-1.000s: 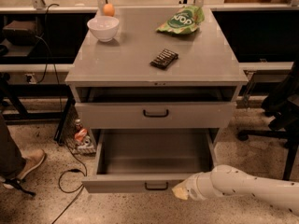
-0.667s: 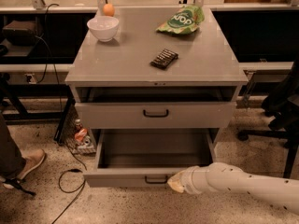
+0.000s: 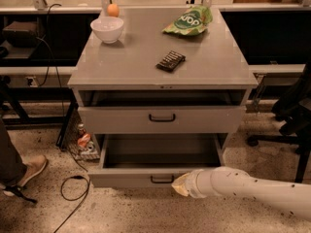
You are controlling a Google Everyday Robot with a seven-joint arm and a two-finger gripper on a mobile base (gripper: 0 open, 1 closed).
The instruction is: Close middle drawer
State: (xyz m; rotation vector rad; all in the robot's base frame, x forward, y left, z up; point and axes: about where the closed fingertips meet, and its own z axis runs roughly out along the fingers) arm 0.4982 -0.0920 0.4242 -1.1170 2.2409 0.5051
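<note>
The middle drawer (image 3: 126, 178) is pulled far out of the grey cabinet, and its inside looks empty. Its small dark loop handle (image 3: 162, 179) sits at the centre of the front. My gripper (image 3: 179, 185), on the end of the white arm (image 3: 252, 191), comes in from the lower right. It is against the drawer front just right of the handle. The top drawer (image 3: 204, 119) above is slightly open. The lowest drawer is hidden beneath the open one.
On the cabinet top (image 3: 121, 67) are a white bowl (image 3: 107, 29), an orange (image 3: 112, 9), a green snack bag (image 3: 189, 20) and a dark bar (image 3: 171, 60). A person's shoe (image 3: 28, 172) and a cable (image 3: 73, 191) are on the floor at left. A dark chair (image 3: 291, 115) stands at right.
My gripper has moved left along the drawer front toward the handle. The middle drawer's front has slid a little way back toward the cabinet.
</note>
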